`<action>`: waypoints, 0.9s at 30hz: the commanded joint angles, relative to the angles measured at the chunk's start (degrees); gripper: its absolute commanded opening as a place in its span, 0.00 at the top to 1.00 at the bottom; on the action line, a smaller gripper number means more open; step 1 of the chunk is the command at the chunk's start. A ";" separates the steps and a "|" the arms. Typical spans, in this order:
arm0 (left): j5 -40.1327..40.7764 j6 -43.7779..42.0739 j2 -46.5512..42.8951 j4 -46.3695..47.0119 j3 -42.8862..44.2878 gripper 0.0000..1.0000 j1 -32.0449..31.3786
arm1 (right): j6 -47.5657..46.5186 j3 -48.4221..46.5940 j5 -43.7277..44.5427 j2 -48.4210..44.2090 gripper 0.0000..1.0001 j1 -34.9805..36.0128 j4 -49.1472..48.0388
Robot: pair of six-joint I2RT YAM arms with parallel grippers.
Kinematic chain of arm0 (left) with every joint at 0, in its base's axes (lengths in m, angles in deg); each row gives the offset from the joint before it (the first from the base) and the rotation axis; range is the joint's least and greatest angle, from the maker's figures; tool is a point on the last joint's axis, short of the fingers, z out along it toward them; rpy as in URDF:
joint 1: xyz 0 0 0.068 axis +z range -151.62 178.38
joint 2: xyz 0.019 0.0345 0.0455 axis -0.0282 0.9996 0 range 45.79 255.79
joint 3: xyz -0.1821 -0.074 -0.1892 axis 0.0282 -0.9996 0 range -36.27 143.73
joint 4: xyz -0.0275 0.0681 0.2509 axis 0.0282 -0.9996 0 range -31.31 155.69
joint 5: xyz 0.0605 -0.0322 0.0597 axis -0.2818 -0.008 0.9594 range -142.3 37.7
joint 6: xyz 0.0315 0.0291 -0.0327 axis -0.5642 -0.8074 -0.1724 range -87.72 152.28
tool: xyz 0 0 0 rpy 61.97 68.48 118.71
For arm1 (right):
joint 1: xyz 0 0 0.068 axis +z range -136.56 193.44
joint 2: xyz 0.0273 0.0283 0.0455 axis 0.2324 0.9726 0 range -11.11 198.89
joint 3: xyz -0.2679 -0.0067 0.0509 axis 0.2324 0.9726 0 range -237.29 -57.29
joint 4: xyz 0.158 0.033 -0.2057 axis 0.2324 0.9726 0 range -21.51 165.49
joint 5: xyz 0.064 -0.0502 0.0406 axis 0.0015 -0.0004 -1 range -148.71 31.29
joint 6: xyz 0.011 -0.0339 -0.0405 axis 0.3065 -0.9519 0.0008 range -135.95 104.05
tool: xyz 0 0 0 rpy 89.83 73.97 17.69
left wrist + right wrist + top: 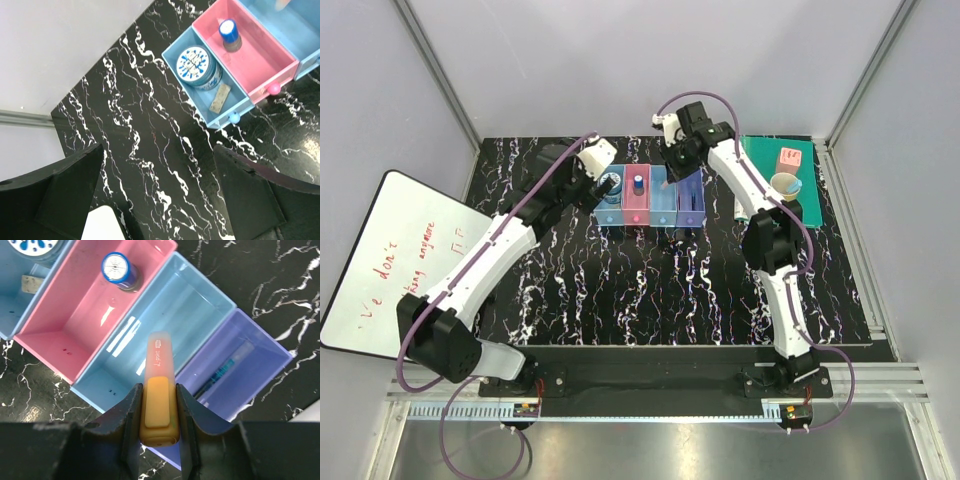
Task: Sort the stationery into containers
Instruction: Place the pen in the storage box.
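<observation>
The black desk (620,290), marble-patterned with white veins, carries a row of four small translucent plastic bins (650,218) near its far edge, set side by side with their walls touching: from left to right a light blue bin (609,217), a pink bin (636,214), a blue bin (663,213) and a purple bin (691,211). At the far right corner lies a flat green book (760,155), and a slim pale tube (741,208) lies on the desk just beside the book's left edge, between it and the purple bin. A white board with red writing (390,250) sits tilted at the left, one corner reaching the desk's left edge; whether it rests on the desk cannot be told.
</observation>
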 commanded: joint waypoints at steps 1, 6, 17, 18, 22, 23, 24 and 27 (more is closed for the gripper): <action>-0.12 -1.06 -0.65 1.38 0.37 0.01 0.58 | 0.48 -1.79 0.52 -0.24 1.00 1.32 -1.86; -1.09 -0.79 0.05 1.38 1.34 0.01 0.67 | -0.48 2.42 0.17 -1.46 1.00 2.20 -1.77; -2.14 -1.50 0.49 1.47 0.91 0.01 0.76 | -5.05 6.30 -4.05 -3.75 1.00 3.17 1.92; -2.23 -1.50 0.67 1.56 0.91 0.01 0.76 | -5.31 5.78 -3.96 -3.58 1.00 3.17 1.92; -2.76 -1.14 0.85 1.47 0.82 0.01 0.76 | -5.76 3.93 -1.59 -1.91 0.55 3.43 1.75; -2.93 -1.06 0.93 1.47 0.73 0.01 0.76 | -5.76 3.14 -0.89 -1.56 0.51 3.43 1.49; -2.93 -0.88 0.93 1.56 0.56 0.01 0.76 | -5.67 2.70 0.25 -1.47 0.46 3.52 0.35; -3.11 -0.71 0.76 1.56 0.12 0.01 0.76 | -5.84 0.42 5.08 -1.12 0.34 3.78 -1.94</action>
